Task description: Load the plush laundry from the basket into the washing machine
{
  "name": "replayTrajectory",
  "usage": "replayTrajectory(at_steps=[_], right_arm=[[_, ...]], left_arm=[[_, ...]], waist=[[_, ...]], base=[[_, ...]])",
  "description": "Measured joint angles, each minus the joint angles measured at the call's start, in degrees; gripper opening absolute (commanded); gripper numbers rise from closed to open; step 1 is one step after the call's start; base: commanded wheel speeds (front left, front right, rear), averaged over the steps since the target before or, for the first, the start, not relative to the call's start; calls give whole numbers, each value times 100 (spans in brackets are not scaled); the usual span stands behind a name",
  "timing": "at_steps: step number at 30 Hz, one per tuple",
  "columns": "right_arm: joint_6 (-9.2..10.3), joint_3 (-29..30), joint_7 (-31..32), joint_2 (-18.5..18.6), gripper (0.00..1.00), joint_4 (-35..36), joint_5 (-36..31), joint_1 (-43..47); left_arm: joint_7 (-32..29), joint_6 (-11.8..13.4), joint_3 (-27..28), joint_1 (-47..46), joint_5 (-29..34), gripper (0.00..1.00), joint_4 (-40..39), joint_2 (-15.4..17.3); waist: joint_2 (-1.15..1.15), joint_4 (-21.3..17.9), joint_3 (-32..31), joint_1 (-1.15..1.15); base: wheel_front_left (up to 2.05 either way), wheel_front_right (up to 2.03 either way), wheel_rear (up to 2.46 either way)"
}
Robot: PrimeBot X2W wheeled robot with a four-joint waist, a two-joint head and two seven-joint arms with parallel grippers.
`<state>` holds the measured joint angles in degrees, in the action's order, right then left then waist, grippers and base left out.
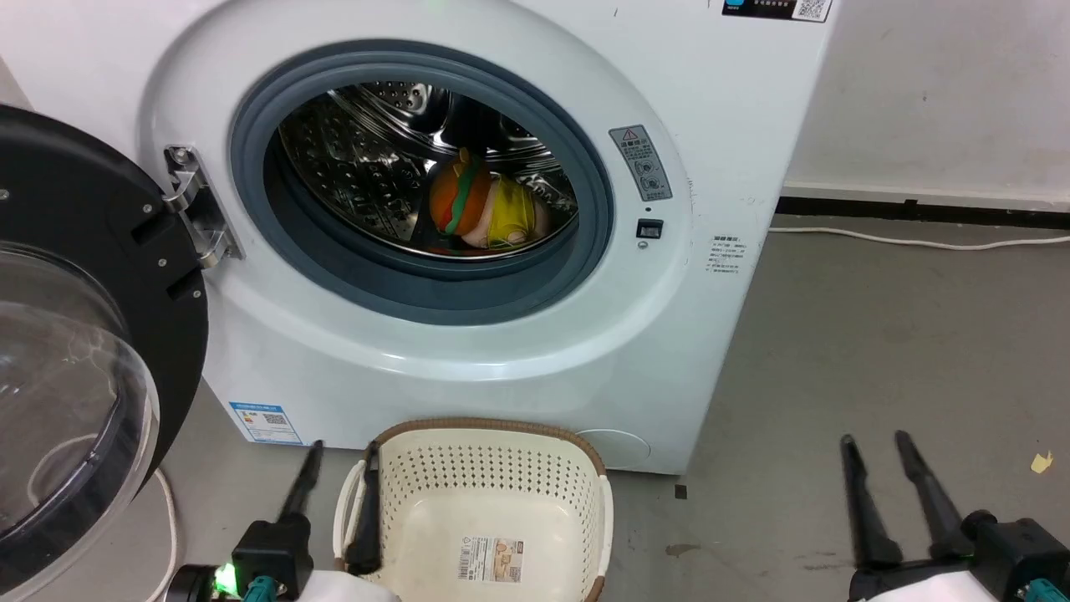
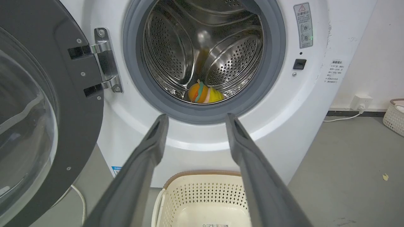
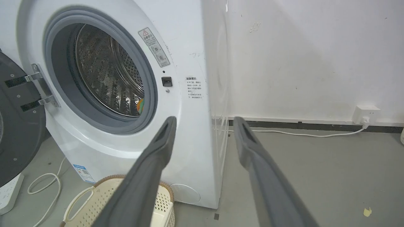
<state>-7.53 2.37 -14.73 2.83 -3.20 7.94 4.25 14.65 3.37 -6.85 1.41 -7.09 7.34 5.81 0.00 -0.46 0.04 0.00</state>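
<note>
While basket (image 1: 501, 472) sits bare: left gripper (image 1: 343, 450), spread, empty, hangs at its rim; could snag.
Right gripper (image 1: 874, 438): spread, empty.
Washing machine door (image 1: 67, 334): open; plush laundry (image 1: 481, 209) may spill.

The left gripper (image 1: 343, 446) stood at the lower left of the head view. Its two long dark fingers (image 1: 295, 493) pointed up and were spread apart with nothing between them. A green light (image 1: 224, 579) glowed beside its black wrist block (image 1: 269, 545), above a pale forearm (image 1: 351, 590). The right gripper (image 1: 873, 437) stood at the lower right, fingers parted and empty, leaning slightly left. In each wrist view, the left gripper (image 2: 196, 117) and the right gripper (image 3: 204, 119) showed a clear gap between the tips.
</note>
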Motion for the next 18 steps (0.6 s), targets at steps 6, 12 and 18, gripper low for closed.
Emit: replayTrajectory(at_steps=[6,12,18], right_arm=[[-1,0,9,1,0,0,0,-1],[-1,-9,88,1,0,4,-8,-2],[-1,-22,169,1,0,13,-46,-5]], left_arm=[[-22,0,11,-1,1,0,2,4],[-91,-1,37,-1,12,0,-11,1],[-174,-11,66,-2,46,0,-54,-4]], waist=[[0,1,-1,0],[0,3,-1,1],[0,6,-1,1]], base=[[0,0,0],[0,0,0],[0,0,0]])
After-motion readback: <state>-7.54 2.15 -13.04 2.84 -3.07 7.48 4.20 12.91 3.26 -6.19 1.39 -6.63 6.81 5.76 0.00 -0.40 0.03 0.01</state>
